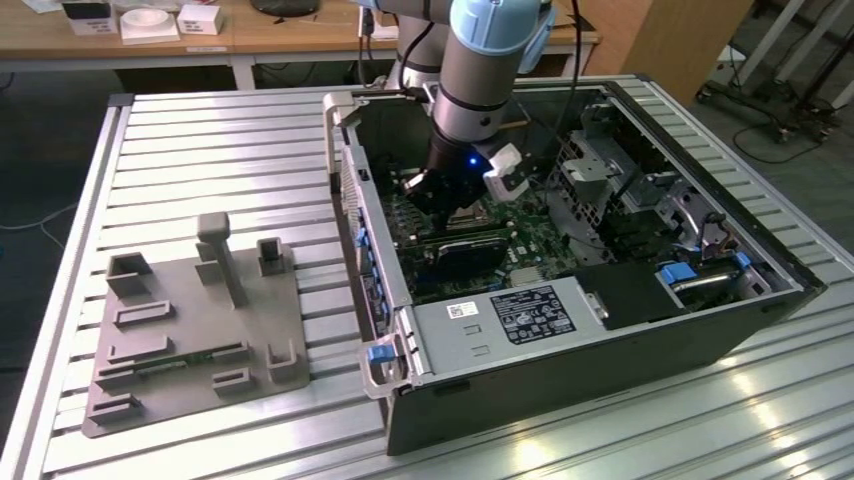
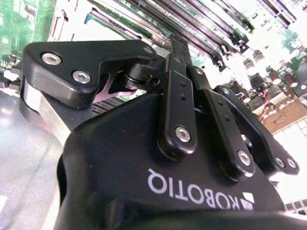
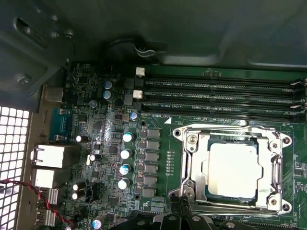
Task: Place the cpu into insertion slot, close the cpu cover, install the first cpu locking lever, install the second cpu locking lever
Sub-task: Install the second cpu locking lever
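Green board; cpu (image 3: 233, 170) under cpu cover (image 3: 192, 165)

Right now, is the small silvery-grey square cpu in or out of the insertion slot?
In: the cpu lies flat inside the insertion slot, with the cpu cover framing it.

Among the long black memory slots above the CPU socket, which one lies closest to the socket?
The lowest memory slot in the first wrist view, directly bordering the cpu cover; the other three lie farther from it, toward the case wall.
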Robot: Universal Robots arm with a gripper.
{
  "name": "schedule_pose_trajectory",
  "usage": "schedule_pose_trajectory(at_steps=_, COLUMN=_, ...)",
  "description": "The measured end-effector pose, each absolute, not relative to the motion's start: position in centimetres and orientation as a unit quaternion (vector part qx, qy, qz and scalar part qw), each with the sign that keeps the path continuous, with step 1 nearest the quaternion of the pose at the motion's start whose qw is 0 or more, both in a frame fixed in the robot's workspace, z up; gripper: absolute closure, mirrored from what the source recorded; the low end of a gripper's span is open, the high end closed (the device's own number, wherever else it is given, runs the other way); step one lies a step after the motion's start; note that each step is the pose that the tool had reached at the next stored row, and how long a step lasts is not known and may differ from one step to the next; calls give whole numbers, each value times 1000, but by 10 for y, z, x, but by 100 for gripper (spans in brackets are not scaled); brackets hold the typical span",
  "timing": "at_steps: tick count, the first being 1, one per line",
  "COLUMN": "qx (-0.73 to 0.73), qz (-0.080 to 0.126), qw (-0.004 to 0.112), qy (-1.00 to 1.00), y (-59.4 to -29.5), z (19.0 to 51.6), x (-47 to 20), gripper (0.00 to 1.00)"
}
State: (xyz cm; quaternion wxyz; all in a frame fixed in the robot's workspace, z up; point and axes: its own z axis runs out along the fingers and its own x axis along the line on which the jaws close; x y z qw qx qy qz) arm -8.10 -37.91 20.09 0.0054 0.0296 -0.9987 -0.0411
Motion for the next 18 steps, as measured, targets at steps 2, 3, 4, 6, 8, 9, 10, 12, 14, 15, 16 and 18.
schedule_pose_trajectory(at_steps=2, qx=30, qz=-42, qw=5, qy=-999, y=-379, z=201, x=-81, gripper=90)
schedule_pose_trajectory(at_steps=3, qx=30, qz=-42, qw=5, qy=-999, y=-378, z=200, x=-81, gripper=90)
schedule_pose_trajectory(at_steps=4, qx=30, qz=-42, qw=5, qy=-999, y=-378, z=200, x=-81, gripper=90)
schedule_pose_trajectory(at_steps=6, qx=30, qz=-43, qw=5, qy=-999, y=-378, z=200, x=-81, gripper=90)
schedule_pose_trajectory(at_steps=8, qx=30, qz=-43, qw=5, qy=-999, y=-377, z=199, x=-81, gripper=90)
schedule_pose_trajectory(at_steps=9, qx=30, qz=-44, qw=5, qy=-999, y=-377, z=199, x=-81, gripper=90)
schedule_pose_trajectory(at_steps=10, qx=30, qz=-44, qw=5, qy=-999, y=-377, z=198, x=-81, gripper=90)
schedule_pose_trajectory(at_steps=12, qx=30, qz=-44, qw=5, qy=-999, y=-376, z=198, x=-81, gripper=90)
schedule_pose_trajectory(at_steps=14, qx=30, qz=-44, qw=5, qy=-999, y=-376, z=197, x=-81, gripper=90)
schedule_pose_trajectory(at_steps=15, qx=30, qz=-44, qw=6, qy=-999, y=-376, z=197, x=-81, gripper=90)
schedule_pose_trajectory(at_steps=16, qx=30, qz=-44, qw=6, qy=-999, y=-376, z=196, x=-81, gripper=90)
schedule_pose_trajectory(at_steps=18, qx=30, qz=-44, qw=6, qy=-999, y=-375, z=196, x=-81, gripper=90)
